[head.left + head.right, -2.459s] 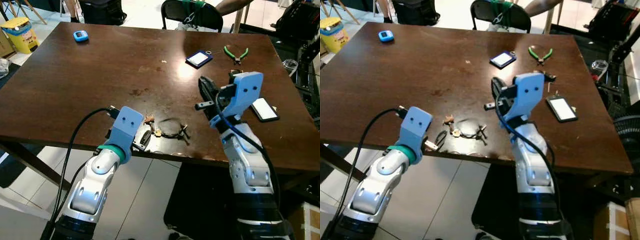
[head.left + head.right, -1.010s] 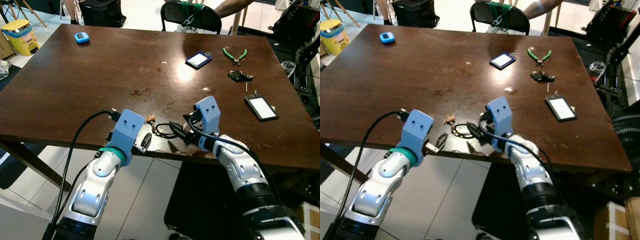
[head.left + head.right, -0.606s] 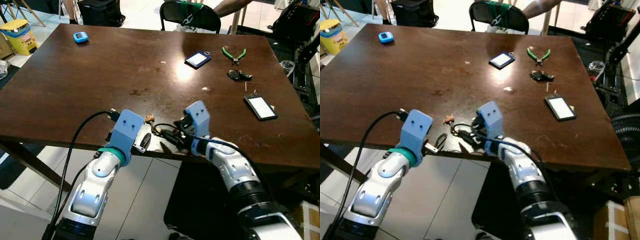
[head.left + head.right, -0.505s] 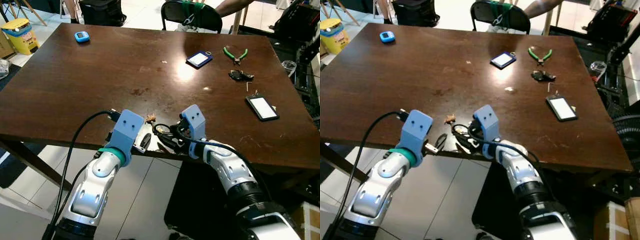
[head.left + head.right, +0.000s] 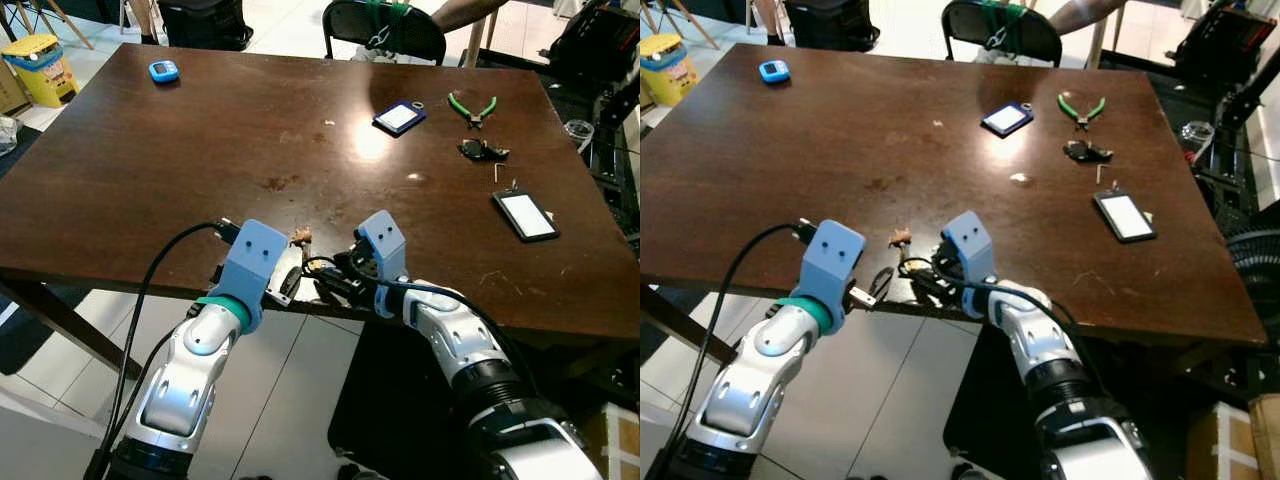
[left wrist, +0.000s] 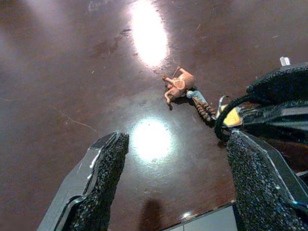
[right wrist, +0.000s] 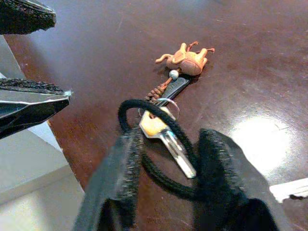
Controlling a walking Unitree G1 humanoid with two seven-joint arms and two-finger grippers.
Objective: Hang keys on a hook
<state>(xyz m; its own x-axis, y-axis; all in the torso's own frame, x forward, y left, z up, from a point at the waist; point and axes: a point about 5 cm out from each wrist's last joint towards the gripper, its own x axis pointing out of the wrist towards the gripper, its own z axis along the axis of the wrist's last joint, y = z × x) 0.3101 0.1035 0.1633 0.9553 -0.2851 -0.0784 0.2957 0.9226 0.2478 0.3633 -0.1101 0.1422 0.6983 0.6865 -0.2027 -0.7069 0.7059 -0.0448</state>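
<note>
The keys [image 7: 166, 129] lie on the dark wooden table [image 5: 200, 150] close to its near edge, at about 6 o'clock on the tabletop. Their long axis runs from the silver blade of the yellow-headed key, which points toward the right gripper [image 7: 168, 159], through a short braided cord to a small orange animal charm [image 7: 185, 58] at the far end. A black elastic loop [image 7: 144, 113] hangs on the same ring and curls toward the table edge.

The right gripper sits low over the near edge with its two black fingers [image 7: 126, 163] narrowly apart, straddling the loop and the key blade; whether they press on them I cannot tell. The left gripper [image 6: 173, 163] rests at the table edge just beside the keys, at their 9 o'clock, its fingers [image 6: 103, 178] spread wide and holding nothing.

Farther off, toward 1 o'clock, lie a blue card holder [image 5: 398, 117] and green pliers [image 5: 470, 106]; a phone [image 5: 524, 215] lies at 3 o'clock.
</note>
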